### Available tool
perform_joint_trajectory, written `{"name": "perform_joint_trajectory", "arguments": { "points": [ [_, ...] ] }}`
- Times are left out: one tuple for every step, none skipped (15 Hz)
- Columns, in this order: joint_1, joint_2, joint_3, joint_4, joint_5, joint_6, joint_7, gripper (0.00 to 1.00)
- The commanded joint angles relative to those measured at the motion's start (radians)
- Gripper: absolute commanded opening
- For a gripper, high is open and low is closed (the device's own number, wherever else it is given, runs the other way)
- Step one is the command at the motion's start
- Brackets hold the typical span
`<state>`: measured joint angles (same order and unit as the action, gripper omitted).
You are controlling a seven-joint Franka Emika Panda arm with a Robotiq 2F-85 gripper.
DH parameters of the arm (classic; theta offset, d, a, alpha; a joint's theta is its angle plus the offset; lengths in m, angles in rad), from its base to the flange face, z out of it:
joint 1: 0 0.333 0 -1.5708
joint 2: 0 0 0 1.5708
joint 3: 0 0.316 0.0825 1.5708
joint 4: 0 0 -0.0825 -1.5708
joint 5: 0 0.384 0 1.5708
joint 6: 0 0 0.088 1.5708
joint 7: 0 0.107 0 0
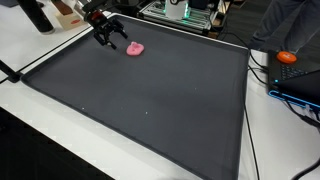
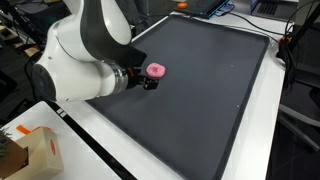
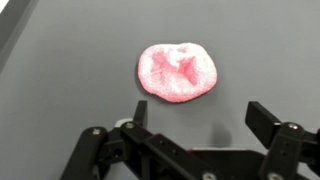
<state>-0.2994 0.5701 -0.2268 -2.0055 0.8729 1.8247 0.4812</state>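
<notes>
A pink, soft, round lump (image 3: 178,72) lies on the dark grey mat (image 3: 70,90). In both exterior views it shows as a small pink blob (image 1: 135,48) (image 2: 156,70) near the mat's edge by the robot. My gripper (image 3: 200,115) is open, its two black fingers spread wide just short of the lump, with nothing between them. In an exterior view the gripper (image 1: 108,36) hangs low next to the lump; its black fingers show in both exterior views.
The mat (image 1: 150,100) covers most of a white table (image 1: 40,45). An orange object (image 1: 288,57) and cables sit past one edge. A cardboard box (image 2: 35,150) stands by the arm's base. Equipment (image 1: 185,12) crowds the back.
</notes>
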Motion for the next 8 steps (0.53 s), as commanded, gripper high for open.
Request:
{"name": "perform_joint_trajectory", "arguments": {
  "points": [
    [0.020, -0.029, -0.018, -0.047, -0.006, 0.032, -0.062, 1.00],
    [0.019, -0.032, -0.018, -0.052, -0.002, 0.028, -0.067, 1.00],
    [0.020, -0.034, -0.019, -0.057, -0.005, 0.028, -0.077, 1.00],
    [0.022, -0.035, -0.020, -0.061, -0.006, 0.030, -0.079, 1.00],
    [0.025, -0.037, -0.020, -0.065, -0.006, 0.032, -0.084, 1.00],
    [0.028, -0.040, -0.020, -0.068, -0.002, 0.034, -0.081, 1.00],
    [0.033, -0.045, -0.019, -0.072, -0.004, 0.039, -0.084, 1.00],
    [0.038, -0.051, -0.019, -0.076, -0.005, 0.042, -0.086, 1.00]
  ]
}}
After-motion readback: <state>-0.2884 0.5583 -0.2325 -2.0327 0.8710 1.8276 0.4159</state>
